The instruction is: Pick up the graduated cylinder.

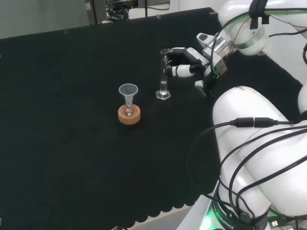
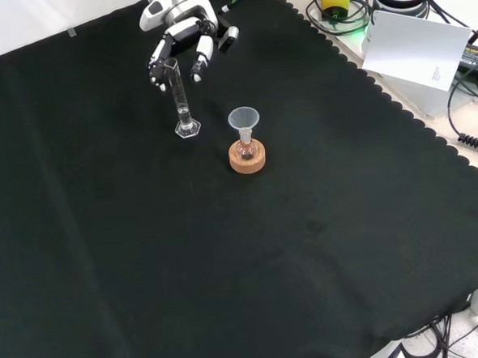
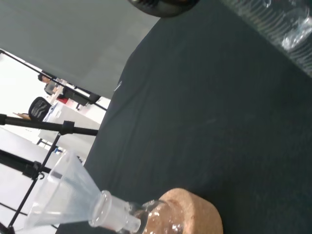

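Graduated cylinder (image 1: pixel 163 79): a slim clear tube standing upright on its small base on the black cloth (image 1: pixel 72 120). In the head view it stands just right of the cork ring; in the front view it is up and to the left of it.
Hand (image 1: pixel 184 64): black and white, at the top of the cylinder. In the head view it reaches in from the right, with fingers (image 2: pixel 201 55) bent around the upper end of the tube. Whether they press on the glass, I cannot tell.
Flask (image 2: pixel 246 150): a small clear one, sitting in a cork ring (image 1: pixel 129 115), near the cylinder but apart from it.
Funnel (image 1: pixel 128 91): clear, standing in the flask's neck, mouth upward.
Wrist view: the funnel, flask and cork ring appear close and large.
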